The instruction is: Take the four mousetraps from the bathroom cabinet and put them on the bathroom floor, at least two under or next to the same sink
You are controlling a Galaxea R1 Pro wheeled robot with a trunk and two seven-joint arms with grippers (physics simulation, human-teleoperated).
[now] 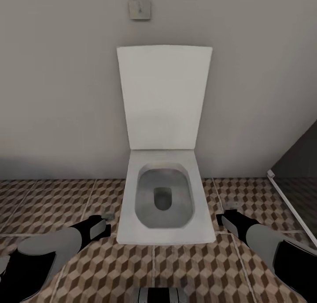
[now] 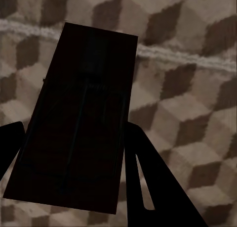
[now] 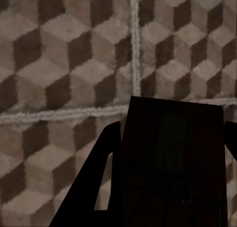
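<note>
In the left wrist view, a flat rectangular mousetrap point(image 2: 79, 133) looks dark in shadow, with thin metal parts on its face. My left gripper point(image 2: 74, 140) is shut on it just above the cube-patterned bathroom floor point(image 2: 197, 113). In the right wrist view, a second dark mousetrap point(image 3: 173, 162) sits between the fingers of my right gripper point(image 3: 170, 138), also over the floor tiles point(image 3: 59, 64). In the head view, the left gripper point(image 1: 103, 226) and right gripper point(image 1: 224, 219) hang low on either side of a toilet. The cabinet and the bathroom sink are out of view.
A white toilet point(image 1: 127, 215) with its lid raised stands straight ahead against a grey wall, with a flush plate point(image 1: 140, 9) above it. A glass partition with a white frame point(image 1: 290, 206) runs along the right. Tiled floor point(image 1: 53, 202) lies open on the left.
</note>
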